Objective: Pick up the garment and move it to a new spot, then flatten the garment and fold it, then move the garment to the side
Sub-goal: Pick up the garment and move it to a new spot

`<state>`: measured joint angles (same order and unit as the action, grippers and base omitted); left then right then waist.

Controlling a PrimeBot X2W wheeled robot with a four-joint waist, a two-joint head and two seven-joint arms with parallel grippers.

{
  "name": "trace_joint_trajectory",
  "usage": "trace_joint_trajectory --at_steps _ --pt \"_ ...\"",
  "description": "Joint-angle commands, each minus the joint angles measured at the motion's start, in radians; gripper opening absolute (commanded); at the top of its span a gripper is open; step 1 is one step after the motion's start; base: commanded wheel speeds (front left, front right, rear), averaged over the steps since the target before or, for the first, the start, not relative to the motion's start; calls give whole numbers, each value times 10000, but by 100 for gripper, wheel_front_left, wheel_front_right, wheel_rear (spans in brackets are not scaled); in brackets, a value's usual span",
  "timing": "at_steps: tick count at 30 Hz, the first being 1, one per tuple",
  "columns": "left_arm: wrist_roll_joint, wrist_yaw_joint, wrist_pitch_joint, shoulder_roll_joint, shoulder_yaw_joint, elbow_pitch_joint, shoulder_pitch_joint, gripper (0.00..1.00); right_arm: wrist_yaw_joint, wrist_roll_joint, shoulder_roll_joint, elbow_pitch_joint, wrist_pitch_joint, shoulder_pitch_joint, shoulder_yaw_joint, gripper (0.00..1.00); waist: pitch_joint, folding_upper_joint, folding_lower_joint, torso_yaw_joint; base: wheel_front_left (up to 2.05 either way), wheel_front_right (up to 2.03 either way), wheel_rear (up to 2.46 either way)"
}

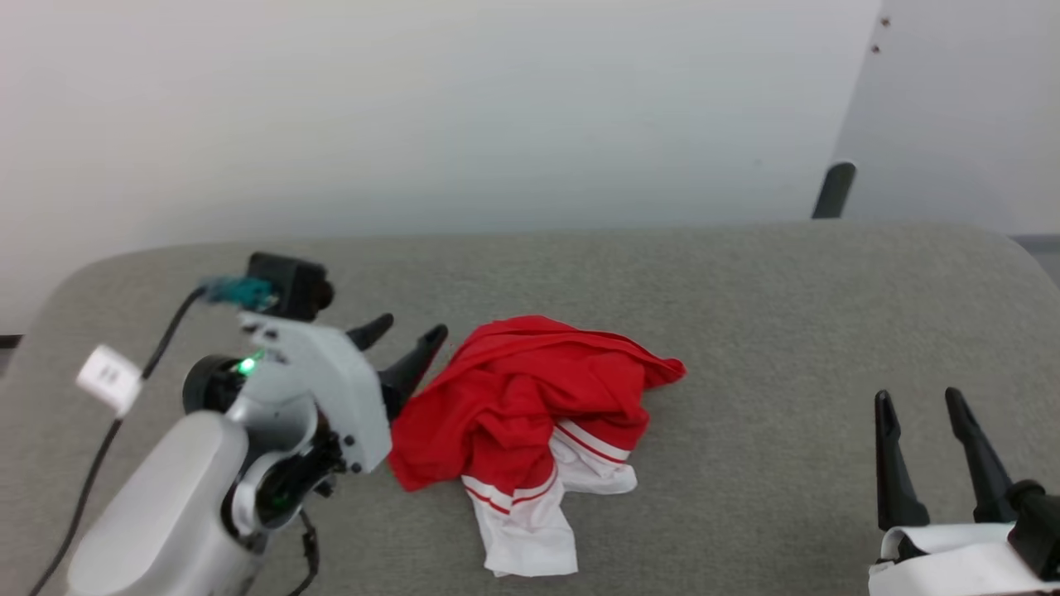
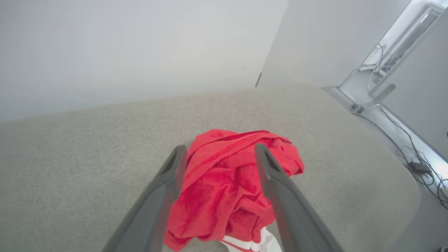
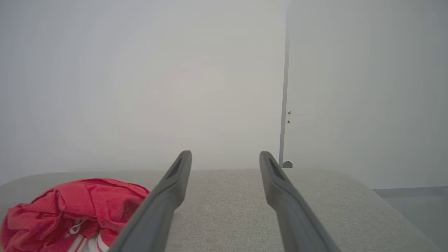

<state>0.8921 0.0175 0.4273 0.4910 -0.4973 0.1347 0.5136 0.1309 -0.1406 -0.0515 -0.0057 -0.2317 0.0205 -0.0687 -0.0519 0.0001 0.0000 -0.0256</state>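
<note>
Garment (image 1: 530, 389) lies crumpled at lower centre of the head view, on the grey desk (image 1: 745, 290); neither gripper holds it.

We note the left gripper (image 1: 403, 338) spread wide, its fingers just beside the heap's left edge and straddling red fabric in the left wrist view. The right gripper (image 1: 919, 397) is also spread, well apart at lower right. We judge flattening to be the step in hand. It should go best if each gripper pinches a single layer at an outer edge, then both draw apart low over the desk. The white sleeve (image 1: 530, 530) trails toward the bottom of the frame, and the red folds over it are the main hindrance. A dark post (image 1: 834, 190) stands behind the desk at upper right, and the left arm's cable (image 1: 170, 327) hangs clear.
</note>
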Motion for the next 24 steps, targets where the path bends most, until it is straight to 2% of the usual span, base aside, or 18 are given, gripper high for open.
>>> trace_joint_trajectory --at_steps 1,12,14,19,24 --pt "-130 -59 -377 98 140 -75 -317 100 -3 41 20 42 -25 155 18 100 -268 -1 0 303 0 0 0" --pt "-799 -86 -4104 454 1214 -700 -2459 100 -3 90 20 291 -125 375 -119 100 -636 -1 0 890 0 0 0" --pt "-940 79 -4599 567 1406 -766 -2852 100 -3 96 20 314 -143 399 -162 100 -674 -1 0 970 0 0 0" --pt "-1284 170 -5810 824 1767 -744 -3752 100 -3 131 20 465 -184 480 -199 100 -753 -1 0 1097 0 0 0" --pt "-1323 485 -6452 849 2137 -955 -4636 100 -3 119 20 538 -238 532 -227 100 -835 -1 0 1176 0 0 0"
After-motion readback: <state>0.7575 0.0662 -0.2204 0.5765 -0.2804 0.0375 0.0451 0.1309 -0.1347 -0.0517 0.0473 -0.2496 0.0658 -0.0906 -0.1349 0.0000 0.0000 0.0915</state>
